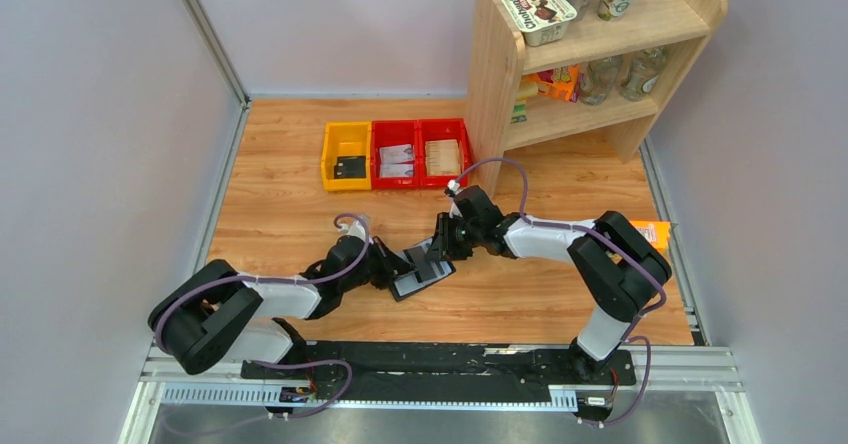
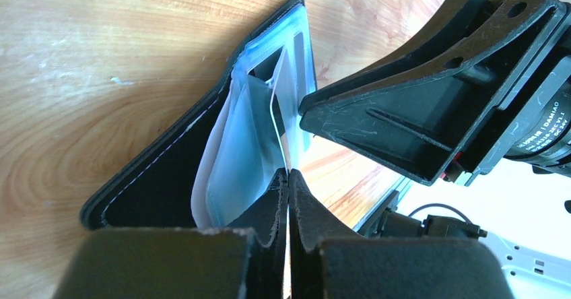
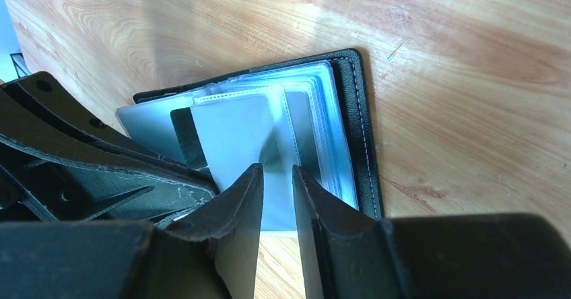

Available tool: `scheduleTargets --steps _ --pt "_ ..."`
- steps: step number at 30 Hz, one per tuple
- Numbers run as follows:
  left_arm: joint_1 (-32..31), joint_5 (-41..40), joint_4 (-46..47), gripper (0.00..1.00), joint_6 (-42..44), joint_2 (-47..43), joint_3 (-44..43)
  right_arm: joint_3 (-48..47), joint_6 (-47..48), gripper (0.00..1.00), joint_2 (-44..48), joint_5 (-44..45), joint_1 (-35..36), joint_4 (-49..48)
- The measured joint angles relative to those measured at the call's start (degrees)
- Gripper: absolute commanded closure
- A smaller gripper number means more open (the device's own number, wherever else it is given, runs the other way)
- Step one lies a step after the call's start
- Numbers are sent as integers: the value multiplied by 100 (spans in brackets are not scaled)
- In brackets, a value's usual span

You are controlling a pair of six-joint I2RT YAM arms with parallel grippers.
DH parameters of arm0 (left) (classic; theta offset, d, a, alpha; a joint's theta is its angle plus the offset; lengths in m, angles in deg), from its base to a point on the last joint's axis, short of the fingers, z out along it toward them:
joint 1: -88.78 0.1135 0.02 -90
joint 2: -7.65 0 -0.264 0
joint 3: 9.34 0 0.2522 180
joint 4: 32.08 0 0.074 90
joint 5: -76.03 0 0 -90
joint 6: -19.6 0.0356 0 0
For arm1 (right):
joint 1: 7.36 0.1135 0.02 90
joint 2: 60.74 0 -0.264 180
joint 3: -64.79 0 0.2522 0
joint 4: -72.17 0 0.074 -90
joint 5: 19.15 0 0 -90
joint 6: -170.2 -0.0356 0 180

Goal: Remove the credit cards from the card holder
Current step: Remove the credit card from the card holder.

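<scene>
The card holder (image 1: 418, 278) lies open on the near middle surface (image 1: 520, 304), credit cards (image 3: 232, 134) in its sleeves, none pulled out. Left fingers (image 2: 269, 208) are closed, perhaps pinching a sleeve; right fingers (image 3: 242, 205) stand apart.

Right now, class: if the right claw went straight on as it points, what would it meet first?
Probably the clear sleeves of the open card holder, just beyond the right claw, though depth is unclear.

Bright even light, soft shadows, wrist-view corners overexposed, near foreground blurred
</scene>
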Motion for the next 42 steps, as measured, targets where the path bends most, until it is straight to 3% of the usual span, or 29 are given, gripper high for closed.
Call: scheduleTargets --steps 14,20,30,37,42 --pt "0 -439 -2354 100 -146 -1982 133 0 -136 68 -44 -7 -35 -35" --pt "-4 -579 -3613 100 376 -3038 68 22 -28 58 125 98 -42 101" --pt "-4 -448 -4551 100 2378 -4094 -824 -7 549 34 1696 417 -72 1038" --pt "-208 -636 -5342 100 4441 -3718 -2170 -234 208 21 2623 553 -72 1456" --pt "-951 -1467 -5593 100 5781 -3300 -2848 -304 -514 16 3073 662 -74 1604"
